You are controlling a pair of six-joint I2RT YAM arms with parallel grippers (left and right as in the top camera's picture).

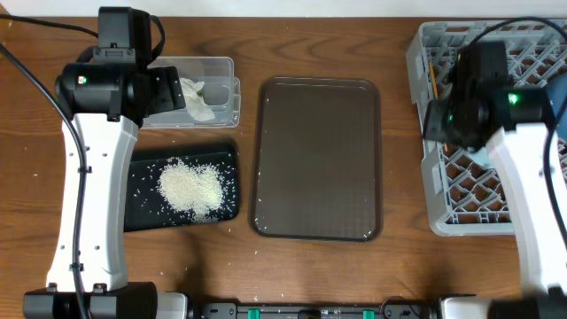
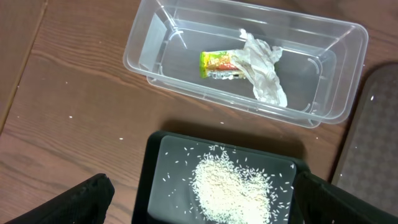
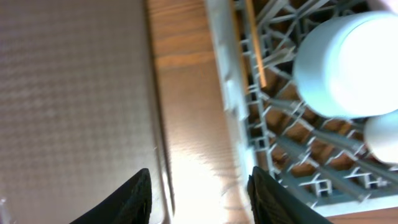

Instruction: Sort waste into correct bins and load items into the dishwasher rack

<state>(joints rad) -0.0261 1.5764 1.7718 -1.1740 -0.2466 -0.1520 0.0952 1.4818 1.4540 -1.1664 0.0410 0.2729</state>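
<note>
The rice heap [image 1: 190, 189] lies on the black tray [image 1: 142, 206], also in the left wrist view [image 2: 231, 186]. The clear tub [image 1: 217, 66] holds the crumpled napkin [image 2: 264, 70] and the yellow-green wrapper [image 2: 219, 65]. My left gripper [image 2: 199, 205] is open and empty, above the black tray. My right gripper [image 3: 200, 202] is open and empty, over the wood between the brown tray [image 3: 68, 93] and the grey rack [image 1: 540, 62]. In the rack I see an upturned light-blue bowl [image 3: 348, 65], a white cup's edge [image 3: 384, 137] and a chopstick [image 3: 256, 43]. The dark-blue bowl and pink cup are hidden.
The brown serving tray [image 1: 319, 159] lies mid-table with nothing on it. Stray rice grains dot the wood around the black tray [image 2: 68, 118]. The right arm covers much of the rack in the overhead view.
</note>
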